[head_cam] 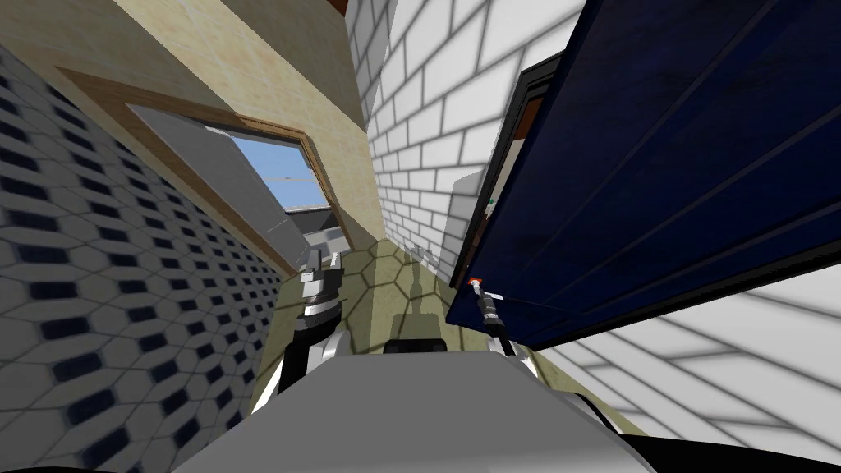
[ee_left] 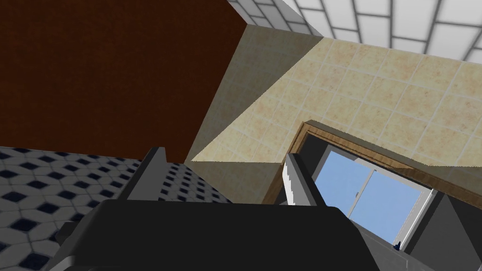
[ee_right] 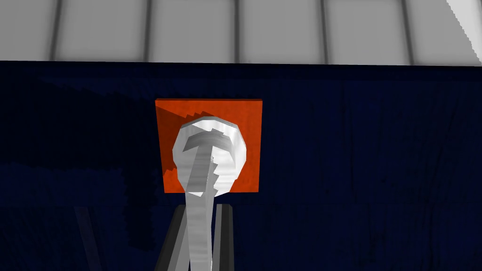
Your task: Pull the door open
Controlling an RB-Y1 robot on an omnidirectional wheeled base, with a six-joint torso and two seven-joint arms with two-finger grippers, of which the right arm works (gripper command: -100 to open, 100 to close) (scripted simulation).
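Right gripper [ee_right: 200,209]: fingers drawn in tight, one pressed to each side of the white lever handle [ee_right: 207,155]. The lever runs back between the fingers from a rounded hub. The hub sits on a square orange plate [ee_right: 245,117], which is mounted flat on the dark blue door [ee_right: 353,141].

Head view: the plate is at the door's near corner, by its free edge. The door leaf stands angled off its dark frame [head_cam: 526,98], with a gap between them. The frame is set in a white brick wall [head_cam: 427,123].

Left gripper [ee_left: 225,155]: fingers spread wide, nothing between them. It is held up well apart from the door, on the same side as the handle. Beyond it, further from the door, is a wood-framed window [head_cam: 279,176] in a beige tiled wall.
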